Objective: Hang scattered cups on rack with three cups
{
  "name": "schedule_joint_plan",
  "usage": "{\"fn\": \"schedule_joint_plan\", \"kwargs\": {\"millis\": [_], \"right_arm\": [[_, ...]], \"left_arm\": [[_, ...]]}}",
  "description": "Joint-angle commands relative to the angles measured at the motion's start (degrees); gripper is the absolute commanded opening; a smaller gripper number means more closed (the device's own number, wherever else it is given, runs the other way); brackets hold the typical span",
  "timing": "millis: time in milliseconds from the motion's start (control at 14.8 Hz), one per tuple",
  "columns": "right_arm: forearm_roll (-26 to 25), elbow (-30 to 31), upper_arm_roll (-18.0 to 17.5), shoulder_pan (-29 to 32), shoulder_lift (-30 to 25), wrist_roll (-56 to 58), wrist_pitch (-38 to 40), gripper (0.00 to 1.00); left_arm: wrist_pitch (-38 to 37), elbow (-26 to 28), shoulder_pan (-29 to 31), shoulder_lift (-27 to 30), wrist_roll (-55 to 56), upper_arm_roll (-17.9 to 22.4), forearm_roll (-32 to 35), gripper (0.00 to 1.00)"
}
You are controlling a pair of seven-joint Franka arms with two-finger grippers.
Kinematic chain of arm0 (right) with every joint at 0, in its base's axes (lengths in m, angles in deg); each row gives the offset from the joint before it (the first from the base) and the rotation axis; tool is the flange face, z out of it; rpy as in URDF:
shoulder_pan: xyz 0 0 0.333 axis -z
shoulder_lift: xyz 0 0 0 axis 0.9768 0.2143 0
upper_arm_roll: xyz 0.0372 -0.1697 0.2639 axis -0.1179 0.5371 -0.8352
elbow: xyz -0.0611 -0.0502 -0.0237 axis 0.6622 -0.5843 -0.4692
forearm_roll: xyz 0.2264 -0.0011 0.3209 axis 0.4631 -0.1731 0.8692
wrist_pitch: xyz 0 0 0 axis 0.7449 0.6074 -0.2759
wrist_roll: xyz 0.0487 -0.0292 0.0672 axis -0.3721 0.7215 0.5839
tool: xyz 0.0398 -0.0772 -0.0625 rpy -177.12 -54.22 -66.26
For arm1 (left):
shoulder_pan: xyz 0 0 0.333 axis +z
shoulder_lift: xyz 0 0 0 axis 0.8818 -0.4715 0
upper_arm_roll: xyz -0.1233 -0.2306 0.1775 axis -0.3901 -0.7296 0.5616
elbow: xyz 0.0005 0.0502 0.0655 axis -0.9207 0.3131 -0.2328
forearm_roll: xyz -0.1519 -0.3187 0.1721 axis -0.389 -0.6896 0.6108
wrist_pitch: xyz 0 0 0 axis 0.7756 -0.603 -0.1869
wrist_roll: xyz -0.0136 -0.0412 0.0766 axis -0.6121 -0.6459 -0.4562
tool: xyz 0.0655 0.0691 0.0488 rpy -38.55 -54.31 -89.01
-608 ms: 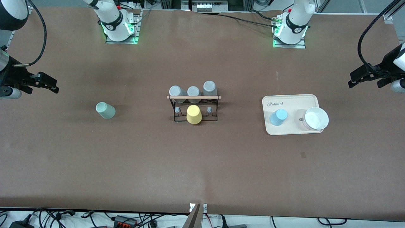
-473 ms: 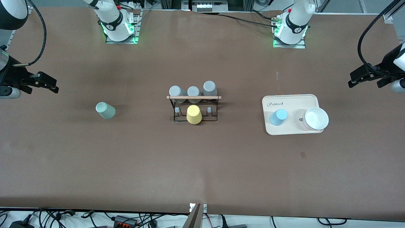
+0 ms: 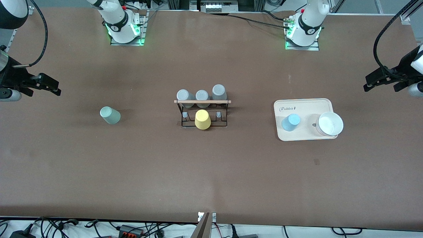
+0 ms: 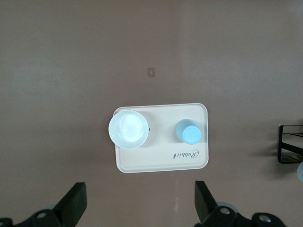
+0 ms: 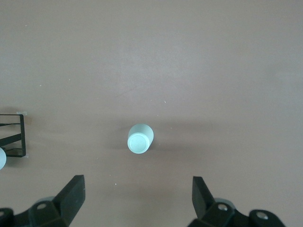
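On the bench, the green cup (image 3: 110, 115) is seen toward the right arm's end, upside down; the blue cup (image 3: 290, 122) on the tray (image 3: 305, 103). Rack (image 3: 202, 102) carries three grey cups (image 3: 201, 95) and a yellow cup (image 3: 202, 119). Left gripper (image 3: 372, 82) and right gripper (image 3: 49, 86) are held aloft, jaws wide, empty.

A wide brown table (image 3: 211, 172) filled nearly the whole view, its matte top evenly lit with soft shadows. Along its near edge ran a pale strip strewn with black cables (image 3: 49, 226) and plugs. Metal framing (image 3: 406, 16) showed at a top corner.
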Motion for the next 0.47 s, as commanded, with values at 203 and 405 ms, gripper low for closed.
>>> {"fn": "schedule_joint_plan", "kwargs": {"millis": [203, 405], "right_arm": [[-0.48, -0.05, -0.99, 1.13, -0.64, 0.31, 0.57, 1.0], [-0.48, -0.05, -0.99, 1.13, -0.64, 0.48, 0.48, 1.0]], "left_arm": [[-0.07, -0.53, -1.57, -4.2, -0.1, -0.38, -0.79, 1.0], [0.19, 0.17, -4.12, -8.16, -0.1, -0.56, -0.44, 1.0]]}}
